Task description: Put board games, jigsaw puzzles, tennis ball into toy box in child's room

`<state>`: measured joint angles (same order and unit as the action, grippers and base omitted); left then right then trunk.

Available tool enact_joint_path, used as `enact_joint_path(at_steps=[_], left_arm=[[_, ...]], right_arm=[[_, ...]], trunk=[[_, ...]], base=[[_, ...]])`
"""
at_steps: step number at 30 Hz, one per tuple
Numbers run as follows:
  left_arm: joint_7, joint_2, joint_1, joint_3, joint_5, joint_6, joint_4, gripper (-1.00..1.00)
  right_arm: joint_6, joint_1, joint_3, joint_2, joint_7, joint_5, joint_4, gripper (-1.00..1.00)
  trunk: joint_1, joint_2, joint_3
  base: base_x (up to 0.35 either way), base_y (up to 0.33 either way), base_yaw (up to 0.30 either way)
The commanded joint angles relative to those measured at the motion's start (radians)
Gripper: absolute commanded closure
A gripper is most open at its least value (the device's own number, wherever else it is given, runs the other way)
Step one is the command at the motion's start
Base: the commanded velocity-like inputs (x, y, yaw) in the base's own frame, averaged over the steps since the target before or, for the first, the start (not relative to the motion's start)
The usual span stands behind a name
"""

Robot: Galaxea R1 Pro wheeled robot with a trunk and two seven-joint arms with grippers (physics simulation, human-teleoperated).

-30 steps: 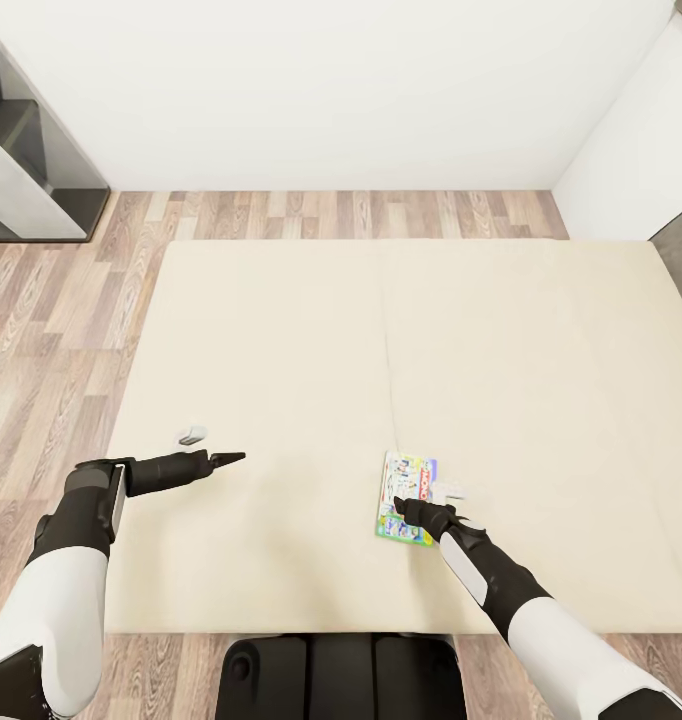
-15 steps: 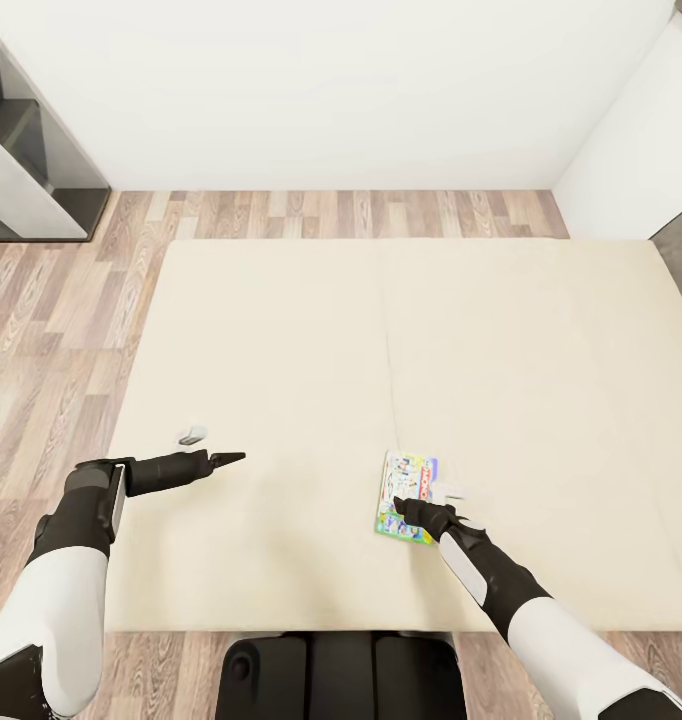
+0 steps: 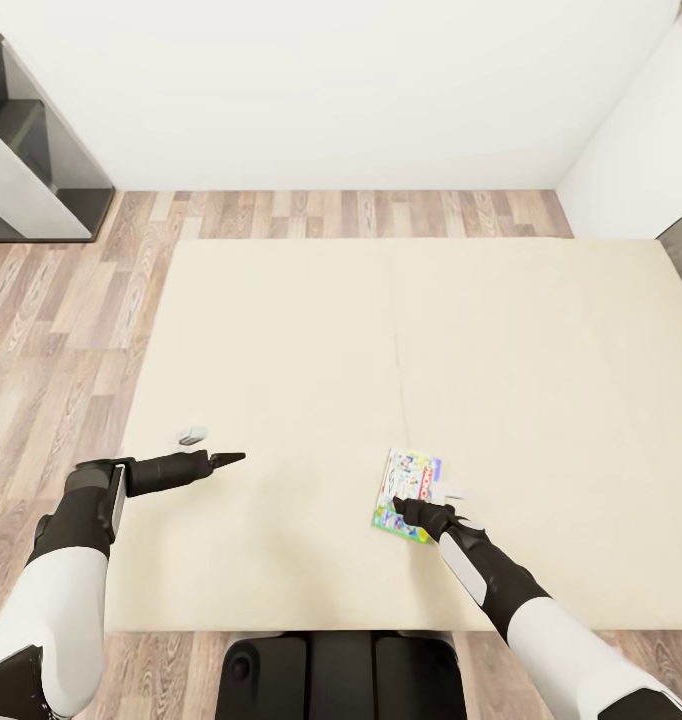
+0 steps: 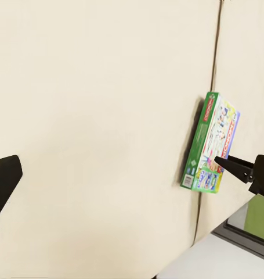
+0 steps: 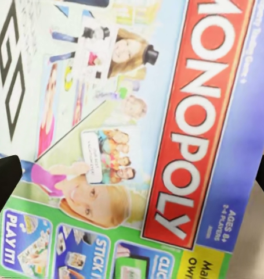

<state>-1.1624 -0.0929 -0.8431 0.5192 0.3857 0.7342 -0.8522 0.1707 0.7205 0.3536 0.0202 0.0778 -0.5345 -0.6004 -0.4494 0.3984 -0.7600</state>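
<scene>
One board game, a colourful Monopoly box (image 3: 409, 483), lies flat on the cream bed (image 3: 281, 350), near the bed's front edge and across its middle seam. My right gripper (image 3: 402, 506) hovers over the near end of the box, open; in the right wrist view the lid (image 5: 137, 116) spreads wide between the two fingertips (image 5: 4, 177). My left gripper (image 3: 229, 459) is held over bare bedding well to the left of the box and looks open, with nothing in it. The left wrist view shows the box (image 4: 212, 145) from the side. Toy box, puzzles and ball are out of view.
The small grey piece near my left gripper and the small white one (image 3: 451, 491) beside the box are parts of my wrists. Wooden floor (image 3: 61, 300) surrounds the bed, with a dark shelf unit (image 3: 31, 150) at the far left and white walls behind.
The head view has shifted slightly, so the camera moved. Both arms keep the same pose, and the box stays on the bed under my right gripper.
</scene>
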Motion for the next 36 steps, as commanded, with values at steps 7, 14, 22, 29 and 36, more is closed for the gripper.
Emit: enact_joint_path(at_steps=[7,14,22,29,36], left_arm=[[-0.010,0.001,-0.001,0.004,0.010,0.007,-0.001,-1.00],[-0.010,0.001,-0.001,0.004,0.010,0.007,0.000,-1.00],[-0.010,0.001,-0.001,0.004,0.010,0.007,0.000,-1.00],[-0.010,0.001,-0.001,0.004,0.010,0.007,-0.001,-1.00],[-0.010,0.001,-0.001,0.004,0.010,0.008,-0.001,-1.00]], right_arm=[[0.004,0.000,0.007,0.001,0.008,-0.009,-0.002,-1.00],[0.004,0.000,0.008,0.001,0.008,-0.009,-0.002,-1.00],[0.004,0.000,0.008,0.001,0.008,-0.009,-0.002,-1.00],[0.004,0.000,0.008,0.001,0.008,-0.009,-0.002,-1.00],[0.004,0.000,0.008,0.001,0.008,-0.009,-0.002,-1.00]], trunk=[[-0.001,0.002,-0.001],[-0.001,0.002,-0.001],[-0.001,0.002,-0.001],[-0.001,0.002,-0.001],[-0.001,0.002,-0.001]], base=[[0.000,0.110,0.000],[0.000,0.010,0.000],[0.000,0.000,0.000],[0.000,0.030,0.000],[0.000,0.025,0.000]])
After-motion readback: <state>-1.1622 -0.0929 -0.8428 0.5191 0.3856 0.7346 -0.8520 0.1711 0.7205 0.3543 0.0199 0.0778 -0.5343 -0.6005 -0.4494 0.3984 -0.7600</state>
